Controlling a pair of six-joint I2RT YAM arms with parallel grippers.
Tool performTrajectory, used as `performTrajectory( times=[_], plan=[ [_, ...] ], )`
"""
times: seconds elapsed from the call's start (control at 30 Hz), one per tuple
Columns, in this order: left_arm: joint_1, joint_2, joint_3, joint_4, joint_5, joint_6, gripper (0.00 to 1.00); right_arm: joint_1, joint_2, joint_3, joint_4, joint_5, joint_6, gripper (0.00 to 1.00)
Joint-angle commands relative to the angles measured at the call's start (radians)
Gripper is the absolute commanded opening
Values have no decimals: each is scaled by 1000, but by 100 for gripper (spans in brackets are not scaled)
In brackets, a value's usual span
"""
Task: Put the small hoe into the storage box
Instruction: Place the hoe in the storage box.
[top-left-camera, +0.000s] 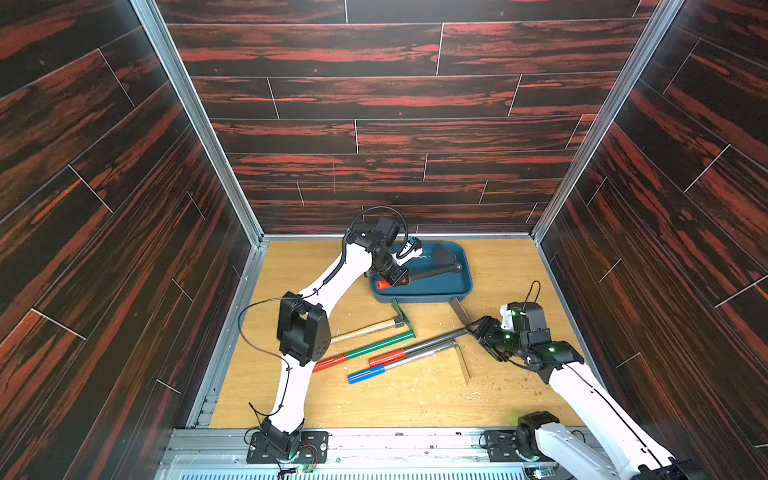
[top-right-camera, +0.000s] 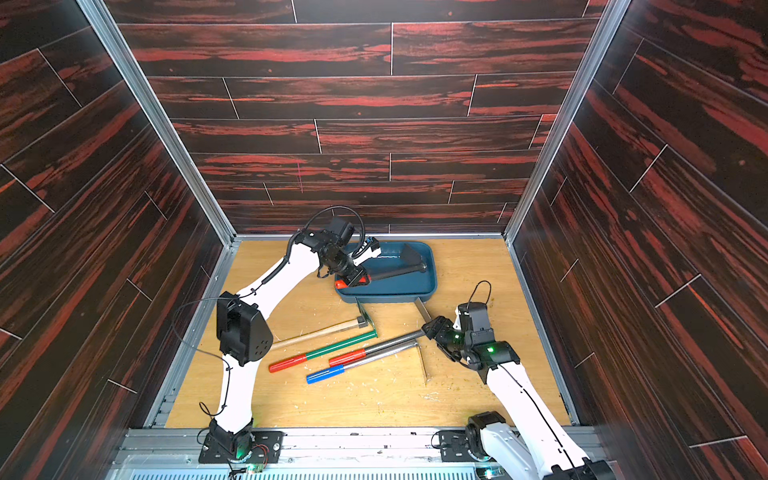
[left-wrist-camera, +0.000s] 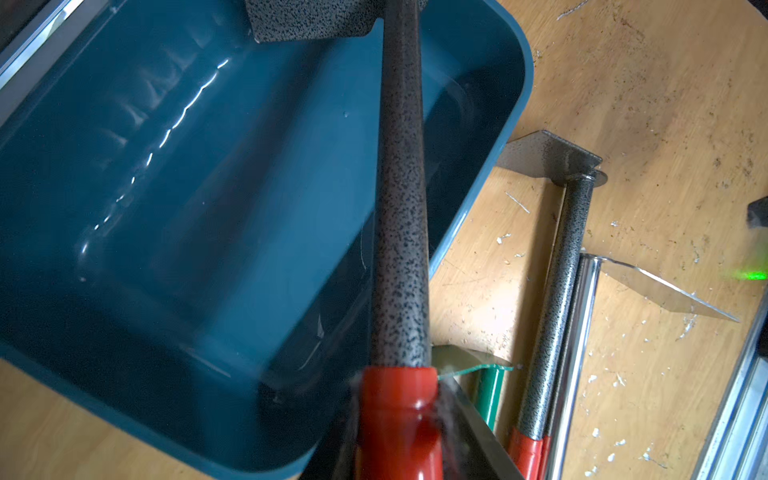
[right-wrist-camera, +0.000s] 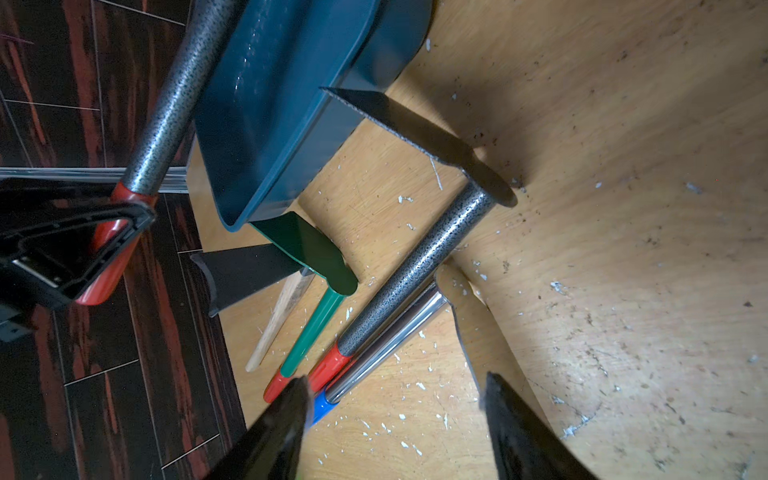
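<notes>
One gripper (top-left-camera: 394, 282) tight around small hoe (top-left-camera: 432, 272)

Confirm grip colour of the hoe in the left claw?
Red grip on the small hoe; left wrist view shows it best.

Teal-blue storage box (top-left-camera: 444, 284) — small hoe (top-left-camera: 436, 271) speckled dark grey, red grip — walls (top-left-camera: 395, 95) dark wood, red-streaked.

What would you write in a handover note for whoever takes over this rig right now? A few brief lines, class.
Left gripper: shut on the small hoe's red grip.
Right gripper: open, empty, above the table by the spare hoes.
Small hoe: head inside the storage box, grip at its rim.
Done: hoe grasped, head in box. Left: release, withdraw.
</notes>
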Motion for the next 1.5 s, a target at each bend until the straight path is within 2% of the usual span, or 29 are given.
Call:
performTrajectory(
  times=[0.0,0.47,1.0,1.2,1.47],
  plan=[
    [11,4,69,2,60,45,0,-10,8,-5,14,-21,-22,70],
    [23,74,119,6,52,88,0,-24,34,-3,22,-53,-45,70],
    [32,92,39,47,-13,165,0,-28,36,-4,24,-75,-59,69],
    [32,101,-1,74,-64,154,8,-28,29,-9,20,-78,-62,69],
    [32,119,-20,84,-155,131,10,-29,17,-12,11,-83,-64,69]
  ],
)
